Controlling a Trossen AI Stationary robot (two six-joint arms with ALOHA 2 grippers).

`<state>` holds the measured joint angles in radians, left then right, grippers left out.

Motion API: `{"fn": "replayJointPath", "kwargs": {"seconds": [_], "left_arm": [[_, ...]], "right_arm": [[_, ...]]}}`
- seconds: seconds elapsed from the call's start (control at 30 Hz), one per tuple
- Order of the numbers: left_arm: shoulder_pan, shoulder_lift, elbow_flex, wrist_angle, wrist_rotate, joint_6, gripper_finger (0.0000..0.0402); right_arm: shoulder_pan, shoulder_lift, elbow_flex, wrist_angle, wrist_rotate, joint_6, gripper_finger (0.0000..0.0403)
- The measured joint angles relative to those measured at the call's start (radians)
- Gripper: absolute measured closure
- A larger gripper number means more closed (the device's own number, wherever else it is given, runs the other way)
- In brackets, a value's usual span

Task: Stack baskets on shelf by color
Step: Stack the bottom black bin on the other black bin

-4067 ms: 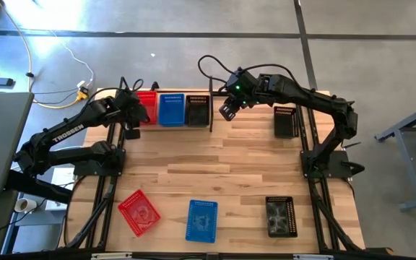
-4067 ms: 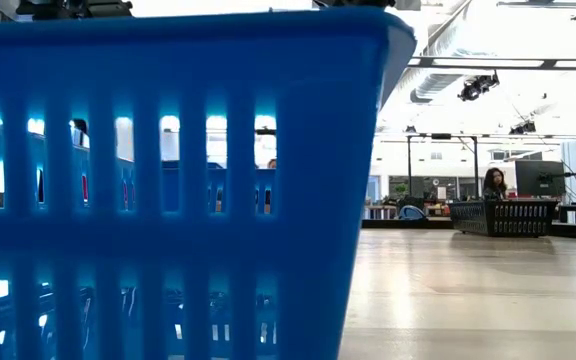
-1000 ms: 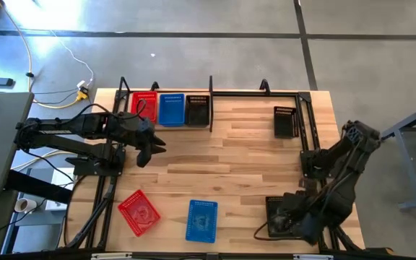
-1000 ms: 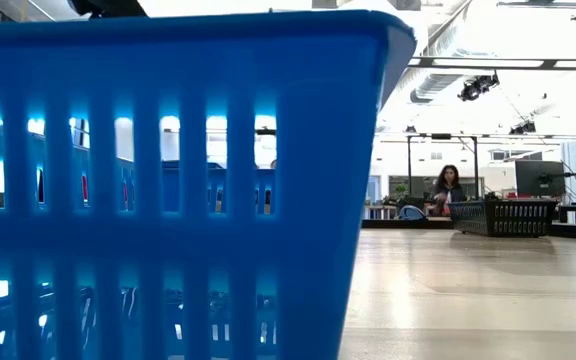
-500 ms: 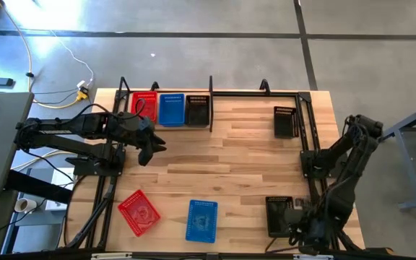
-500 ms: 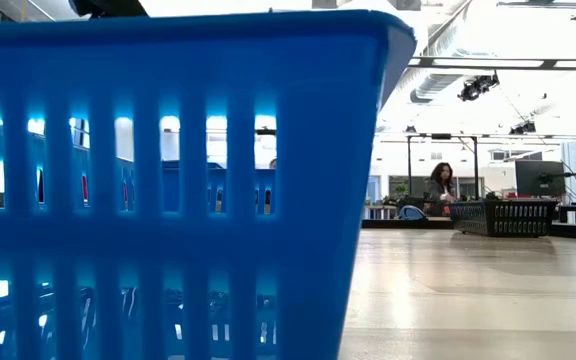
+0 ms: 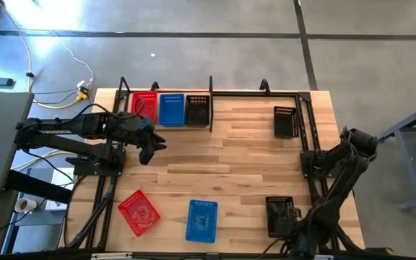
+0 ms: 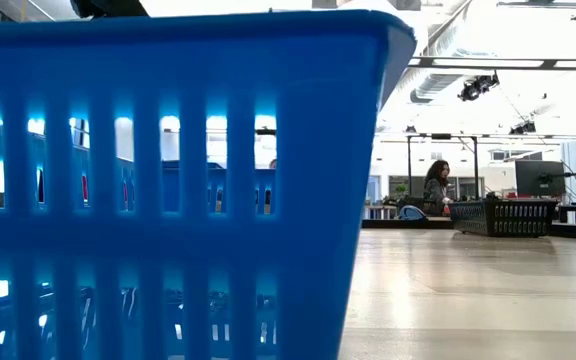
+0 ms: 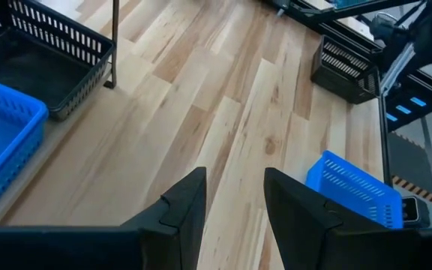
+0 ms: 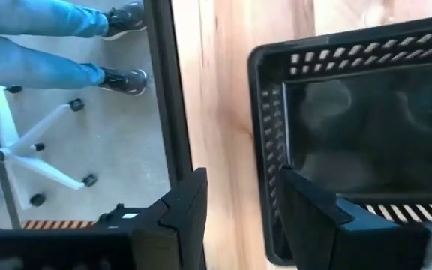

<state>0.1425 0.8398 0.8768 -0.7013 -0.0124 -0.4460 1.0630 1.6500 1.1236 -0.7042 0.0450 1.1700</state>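
On the shelf (image 7: pixel 215 92) at the far edge stand a red basket (image 7: pixel 144 107), a blue basket (image 7: pixel 170 109) and a black basket (image 7: pixel 197 110). Another black basket (image 7: pixel 285 121) rests far right. Near the front edge lie a red basket (image 7: pixel 138 211), a blue basket (image 7: pixel 202 220) and a black basket (image 7: pixel 279 215). My left gripper (image 7: pixel 149 149) hovers open over bare wood, left of centre (image 9: pixel 235 199). My right gripper (image 10: pixel 238 214) is open at the near black basket's near wall (image 10: pixel 270 157), one finger over its inside, one outside. My right gripper comes from above at the near black basket's wall facing the table's near edge (image 10: pixel 270 157). Its fingers stand on either side of that wall. Whether a finger touches it, I cannot tell. The basket rests flat on the table.
Black frame tubes run along the table's sides (image 7: pixel 310 144) and near edge (image 10: pixel 163 90). Beyond the near edge show a person's legs (image 10: pixel 43 45) and a chair base (image 10: pixel 28 157). The blue basket fills the low view's left (image 8: pixel 168 180). Bare wood lies mid-table (image 7: pixel 222 159).
My right gripper has drawn back toward the table's near right corner, uncovering most of the near black basket, and the arm's elbow has swung with it. The baskets have stayed in place.
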Motion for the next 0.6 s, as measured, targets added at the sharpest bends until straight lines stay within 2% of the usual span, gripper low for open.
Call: {"fn": "replayJointPath", "kwargs": {"seconds": [0.43, 0.53, 0.6], "left_arm": [[0.000, 0.000, 0.000, 0.000, 0.000, 0.000, 0.0275], [0.000, 0.000, 0.000, 0.000, 0.000, 0.000, 0.0275], [0.000, 0.000, 0.000, 0.000, 0.000, 0.000, 0.0275]], "right_arm": [[-0.010, 0.120, 0.000, 0.015, -0.023, 0.036, 0.0263], [-0.021, 0.140, 0.000, 0.022, -0.059, 0.055, 0.0292], [-0.032, 0.142, 0.000, 0.024, -0.082, 0.067, 0.0330]]}}
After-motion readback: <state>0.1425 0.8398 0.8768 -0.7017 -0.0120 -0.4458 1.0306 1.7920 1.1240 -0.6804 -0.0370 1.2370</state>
